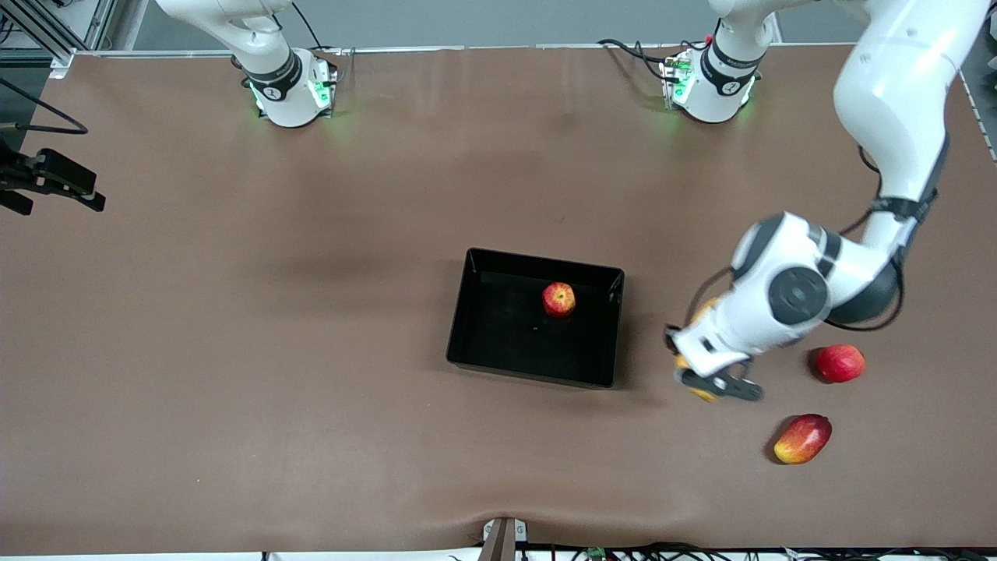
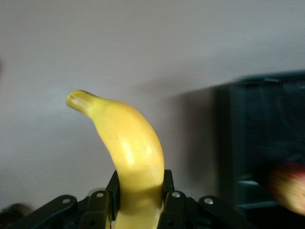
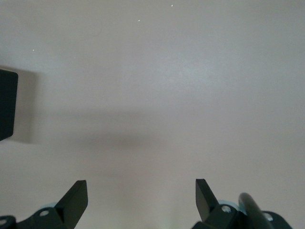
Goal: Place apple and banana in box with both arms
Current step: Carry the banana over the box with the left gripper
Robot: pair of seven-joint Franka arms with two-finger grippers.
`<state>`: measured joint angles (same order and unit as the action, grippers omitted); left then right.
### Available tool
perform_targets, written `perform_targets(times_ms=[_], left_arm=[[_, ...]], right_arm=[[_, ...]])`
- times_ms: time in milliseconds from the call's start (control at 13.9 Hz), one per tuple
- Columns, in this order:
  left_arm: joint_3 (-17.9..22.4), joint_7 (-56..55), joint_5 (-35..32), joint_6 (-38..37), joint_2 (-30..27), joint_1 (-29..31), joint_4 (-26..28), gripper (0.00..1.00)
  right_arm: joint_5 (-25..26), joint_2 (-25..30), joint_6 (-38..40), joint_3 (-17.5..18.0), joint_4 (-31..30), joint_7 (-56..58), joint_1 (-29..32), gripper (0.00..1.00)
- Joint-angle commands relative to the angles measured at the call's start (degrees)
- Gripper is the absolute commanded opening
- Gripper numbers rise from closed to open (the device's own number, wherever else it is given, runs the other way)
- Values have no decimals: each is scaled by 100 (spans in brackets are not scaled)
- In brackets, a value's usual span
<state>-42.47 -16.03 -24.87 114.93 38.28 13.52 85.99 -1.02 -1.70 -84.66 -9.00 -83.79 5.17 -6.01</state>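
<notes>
Left gripper (image 1: 705,374): it is clamping the banana (image 2: 128,157) between both fingers, hanging over the bare counter (image 1: 311,428) just beside the box wall that faces the left arm's end.
Banana: it is sticking out of the closed fingers with its stem end free, as the left wrist view is showing; in the front view only yellow bits are peeking out around the gripper.
Right gripper (image 3: 141,198): it is waiting at the counter edge on the right arm's end, fingers spread wide, gripping nothing, with bare counter under it.
Apple (image 1: 558,299): it is sitting inside the box, close to the wall nearest the robot bases and toward the left arm's end.
Box (image 1: 467,312): it is lying around the middle of the counter, black and glossy, low-walled.
Plain red fruit (image 1: 840,363): it is resting on the counter toward the left arm's end, clear of the left arm's forearm.
Mango-like fruit (image 1: 802,439): it is lying nearer the front edge than the red fruit, well apart from the box.
</notes>
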Motion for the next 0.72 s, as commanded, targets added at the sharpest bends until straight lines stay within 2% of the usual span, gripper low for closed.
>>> perform_targets(times_ms=[0, 143, 359, 646], left_arm=[[-261, -643, -106, -103, -180, -505, 50, 0], [-192, -1199, -97, -103, -102, -1191, -169, 0], [343, -1506, -71, 64, 258, -2175, -714, 0], [1634, -2447, -18, 985, 540, -3555, -856, 0]], right_arm=[[23, -32, 28, 12, 100, 63, -23, 100], [23, -32, 28, 12, 100, 55, -23, 100], [23, -24, 19, 12, 100, 63, -23, 100], [32, 187, 46, -14, -163, 72, -41, 100]])
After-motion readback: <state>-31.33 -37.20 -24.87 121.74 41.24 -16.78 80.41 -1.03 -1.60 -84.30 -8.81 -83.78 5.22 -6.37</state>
